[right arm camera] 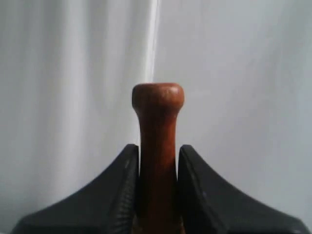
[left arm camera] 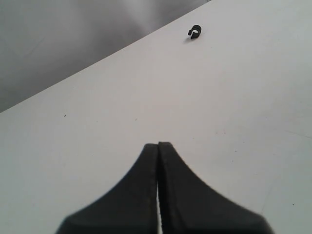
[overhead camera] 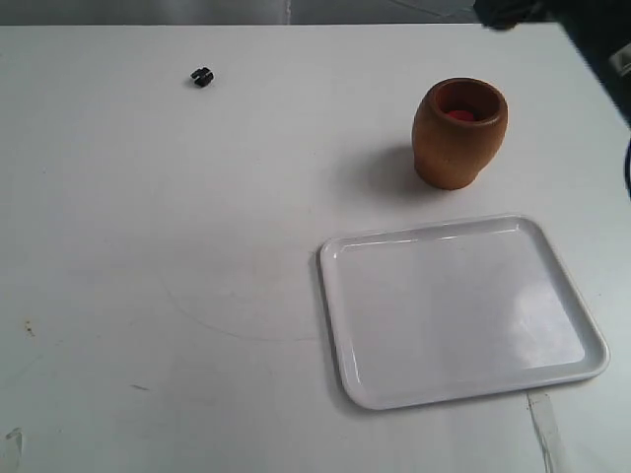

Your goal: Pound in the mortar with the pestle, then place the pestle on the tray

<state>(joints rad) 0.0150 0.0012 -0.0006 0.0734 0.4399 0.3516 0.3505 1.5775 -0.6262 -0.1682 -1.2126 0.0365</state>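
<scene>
Around pestle (right arm camera: pixel 157 122), right claw (right arm camera: pixel 157 148) (snug)

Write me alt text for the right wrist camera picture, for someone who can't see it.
The right tool grips the pestle, a reddish-brown wooden rod whose small rounded knob sticks out beyond the two black fingers. Behind it is only a pale, blurred backdrop.

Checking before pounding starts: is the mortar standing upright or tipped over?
Upright. The mortar stands on its base on the table, its mouth facing up and its reddish inside showing.
</scene>
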